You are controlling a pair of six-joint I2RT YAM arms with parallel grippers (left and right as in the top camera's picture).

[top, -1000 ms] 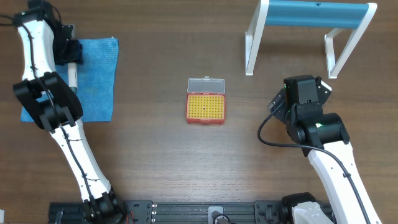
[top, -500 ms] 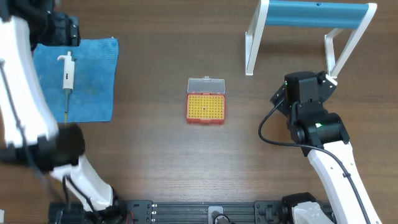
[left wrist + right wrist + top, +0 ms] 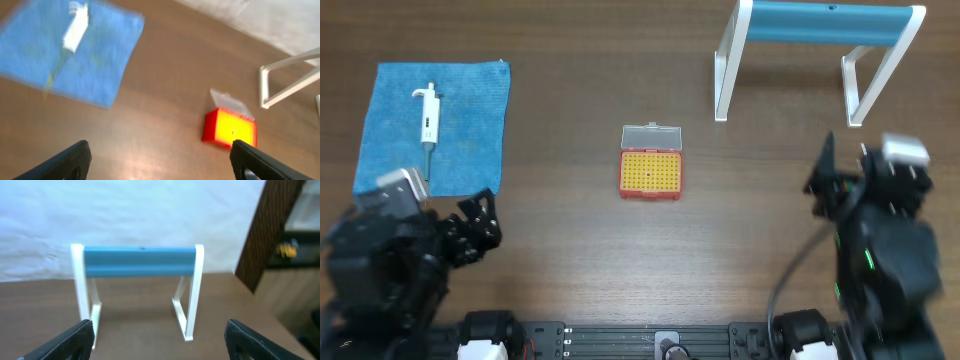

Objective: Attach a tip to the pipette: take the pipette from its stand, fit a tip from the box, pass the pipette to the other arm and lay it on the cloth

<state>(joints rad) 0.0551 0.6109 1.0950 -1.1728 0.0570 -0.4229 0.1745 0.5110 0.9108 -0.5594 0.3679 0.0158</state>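
Note:
The white pipette lies on the blue cloth at the table's far left, its yellow-tipped end pointing toward the near edge. In the left wrist view the pipette rests on the cloth, well away from my left gripper, which is open and holds nothing. The left arm is folded back at the near left corner. The red tip box with its lid open sits mid-table. My right gripper is open and empty and faces the stand.
The blue-and-white pipette stand is at the far right. The right arm is folded back at the near right. The tip box has bare wooden tabletop all around it.
The left arm has pulled back from the cloth to the near left corner, leaving the pipette lying there. The right arm has risen higher above the table.

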